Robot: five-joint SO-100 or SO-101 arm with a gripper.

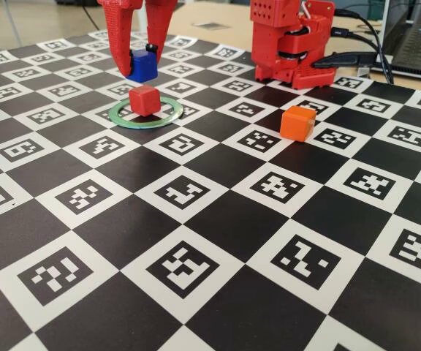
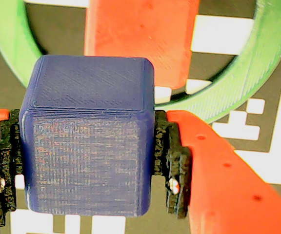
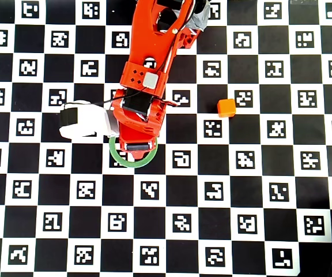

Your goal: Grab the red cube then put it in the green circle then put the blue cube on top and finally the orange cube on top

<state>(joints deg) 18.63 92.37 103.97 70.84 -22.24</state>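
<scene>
Midway: blue cube in hand above red

So my gripper (image 1: 139, 64) is clamped on the blue cube (image 1: 142, 66), pads tight on both its sides, hanging just above the red cube (image 1: 145, 99). Red already sits inside the green circle (image 1: 146, 115). Left: set blue on red, I judge, then stack the orange cube (image 1: 297, 122), well apart on the checkered mat (image 1: 218, 219).
</scene>
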